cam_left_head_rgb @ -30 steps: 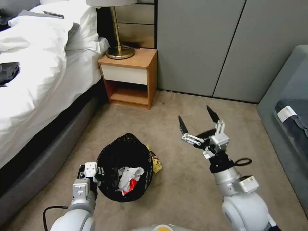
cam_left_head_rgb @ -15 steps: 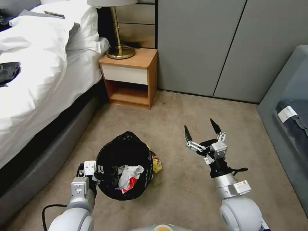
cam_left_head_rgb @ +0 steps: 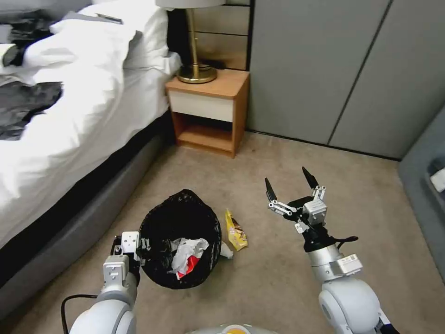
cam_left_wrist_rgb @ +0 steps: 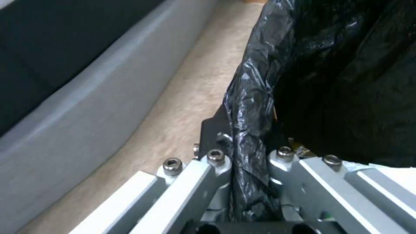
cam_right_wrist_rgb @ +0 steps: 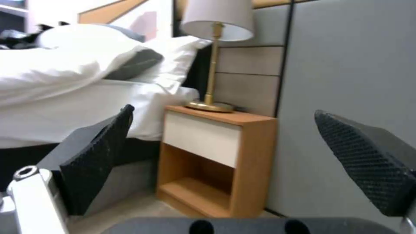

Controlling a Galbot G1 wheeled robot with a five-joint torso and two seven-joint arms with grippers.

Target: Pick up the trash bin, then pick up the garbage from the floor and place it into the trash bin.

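The trash bin point(cam_left_head_rgb: 181, 218), lined with a black bag, hangs at the lower left of the head view. My left gripper point(cam_left_head_rgb: 139, 248) is shut on its near rim. The left wrist view shows that gripper point(cam_left_wrist_rgb: 248, 156) pinching the bag's folded edge point(cam_left_wrist_rgb: 251, 97). Inside the bin lie white tissue and a red-and-white carton point(cam_left_head_rgb: 185, 257). More garbage is on the carpet just right of the bin: a yellow snack wrapper point(cam_left_head_rgb: 236, 230) and a small white scrap point(cam_left_head_rgb: 225, 251). My right gripper point(cam_left_head_rgb: 287, 180) hovers open and holds nothing, to the right of the wrapper. Its fingers point up and away.
A bed point(cam_left_head_rgb: 69, 116) with white bedding runs along the left. A wooden nightstand point(cam_left_head_rgb: 208, 111) with a brass lamp point(cam_left_head_rgb: 197, 69) stands at the back. Grey wall panels point(cam_left_head_rgb: 324, 69) close off the back, and a grey sofa edge point(cam_left_head_rgb: 426, 185) shows at the right. Bare carpet lies between them.
The whole head view has shifted to the right, so the camera turned left. My right gripper has drawn back and lower, still open. More of the yellow wrapper now shows beside the bin.
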